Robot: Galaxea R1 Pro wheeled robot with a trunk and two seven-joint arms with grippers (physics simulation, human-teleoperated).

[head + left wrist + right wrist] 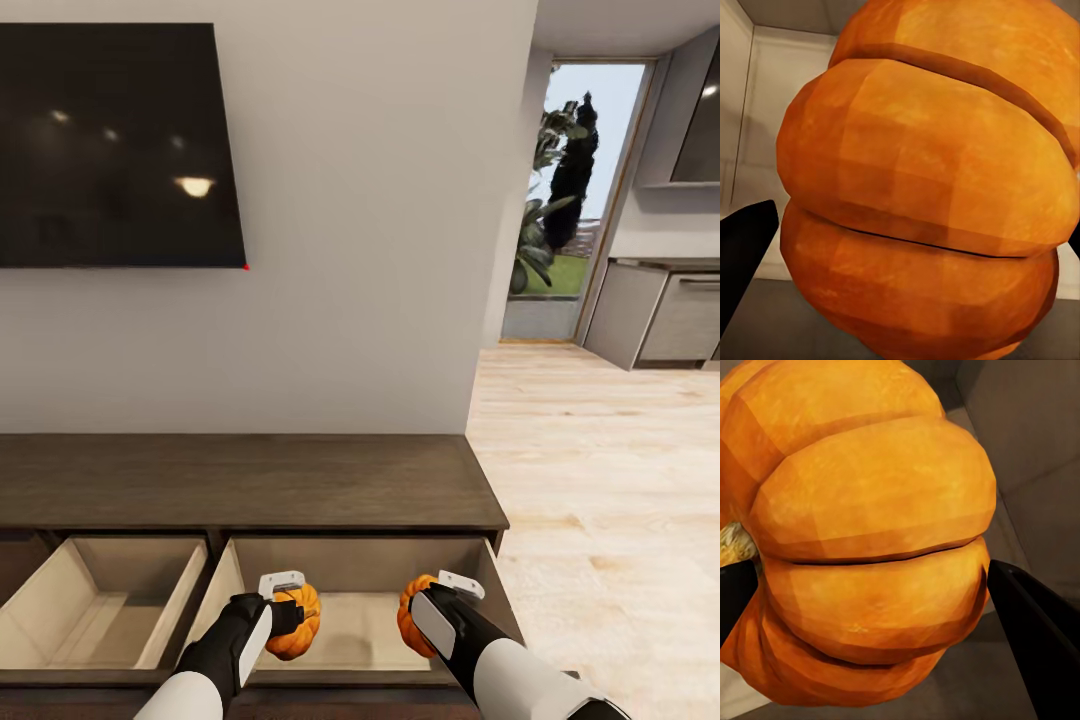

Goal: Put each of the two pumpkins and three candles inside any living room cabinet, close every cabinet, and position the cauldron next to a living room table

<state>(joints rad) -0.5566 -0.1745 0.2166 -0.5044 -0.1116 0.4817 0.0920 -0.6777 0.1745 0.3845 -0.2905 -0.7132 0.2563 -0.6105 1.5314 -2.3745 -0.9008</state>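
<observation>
both pumpkins are hanging over the cabinet's [250,480] open right-hand drawer [350,625]. the left tool [285,612] is gripping one pumpkin [297,622], the right tool [432,600] the other pumpkin [412,615]. they are looking light, rigid and smooth-ribbed, likely slippery; squeezing across the widest ribs seems safest.

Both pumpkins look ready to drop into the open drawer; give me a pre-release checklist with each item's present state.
1. Left gripper shut on the left pumpkin: ok; it bulges between the fingers in the left wrist view.
2. Right gripper shut on the right pumpkin: ok, also in the right wrist view.
3. Right-hand drawer of the cabinet open: ok.
4. Both pumpkins over that drawer's inside: ok.
5. Pumpkins resting on the drawer floor: no.
6. Left-hand drawer shut: not ok, it stands open.
</observation>
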